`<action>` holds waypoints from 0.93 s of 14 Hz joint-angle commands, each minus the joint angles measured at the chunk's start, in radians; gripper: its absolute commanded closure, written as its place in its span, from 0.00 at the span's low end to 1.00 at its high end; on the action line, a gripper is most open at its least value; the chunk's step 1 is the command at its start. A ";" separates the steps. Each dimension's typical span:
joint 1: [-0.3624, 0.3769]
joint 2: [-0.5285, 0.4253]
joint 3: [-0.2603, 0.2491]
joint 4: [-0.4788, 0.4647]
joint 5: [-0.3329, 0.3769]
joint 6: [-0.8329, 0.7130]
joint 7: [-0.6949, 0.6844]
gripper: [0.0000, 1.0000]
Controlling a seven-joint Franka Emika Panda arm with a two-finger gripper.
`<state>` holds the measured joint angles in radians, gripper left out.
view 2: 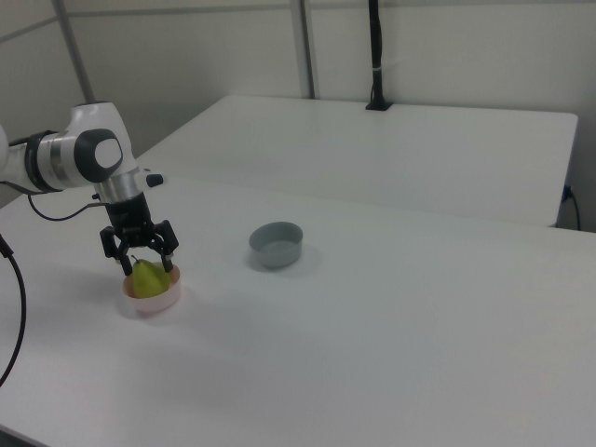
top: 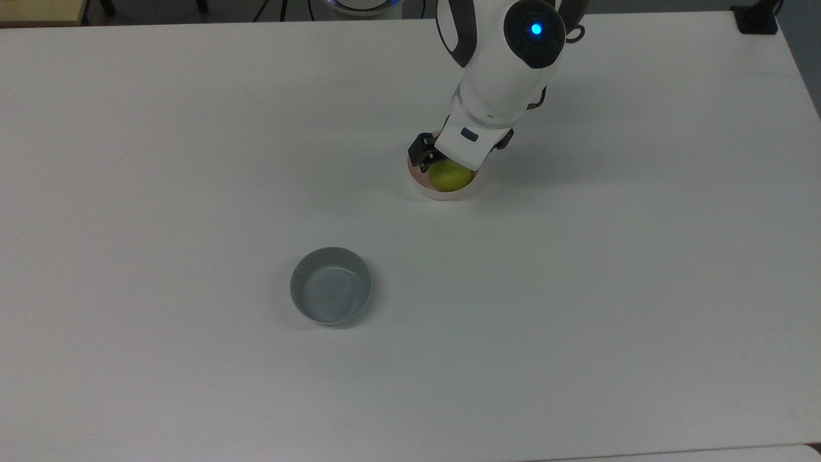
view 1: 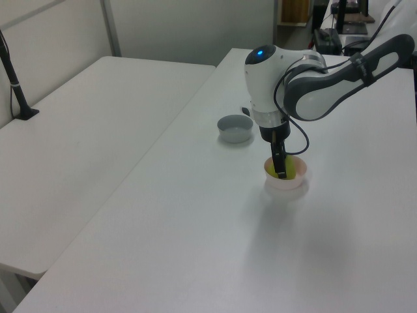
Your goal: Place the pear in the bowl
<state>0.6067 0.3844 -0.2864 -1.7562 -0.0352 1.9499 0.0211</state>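
The yellow-green pear point(top: 451, 178) point(view 2: 149, 278) rests inside the pale pink bowl point(top: 441, 194) point(view 1: 287, 184) point(view 2: 155, 303), stem end up in the right view. My gripper point(view 2: 144, 255) point(top: 448, 164) hangs directly over it, open, with one black finger on each side of the pear's top and a gap to the fruit. In the top view the white hand covers the far half of the bowl and one finger. In the left view a dark finger point(view 1: 280, 164) reaches down in front of the pear.
A grey-blue bowl point(top: 331, 285) point(view 1: 234, 128) point(view 2: 276, 244) stands by itself on the white table point(top: 609, 289), toward the top view's lower left. A second white table point(view 2: 419, 140) adjoins, with a black pole point(view 2: 376, 56) clamped to it.
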 commanded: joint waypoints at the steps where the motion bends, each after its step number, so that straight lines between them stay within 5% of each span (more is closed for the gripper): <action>1: -0.013 -0.096 -0.005 -0.011 -0.005 -0.049 -0.018 0.00; 6: -0.079 -0.283 -0.017 0.027 -0.006 -0.190 -0.017 0.00; 8: -0.160 -0.314 0.006 0.056 -0.006 -0.250 -0.012 0.00; 10: -0.317 -0.326 0.068 0.084 -0.006 -0.269 -0.018 0.00; 13: -0.447 -0.328 0.075 0.092 -0.012 -0.261 -0.023 0.00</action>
<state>0.2545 0.0604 -0.2377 -1.6749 -0.0373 1.7031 0.0107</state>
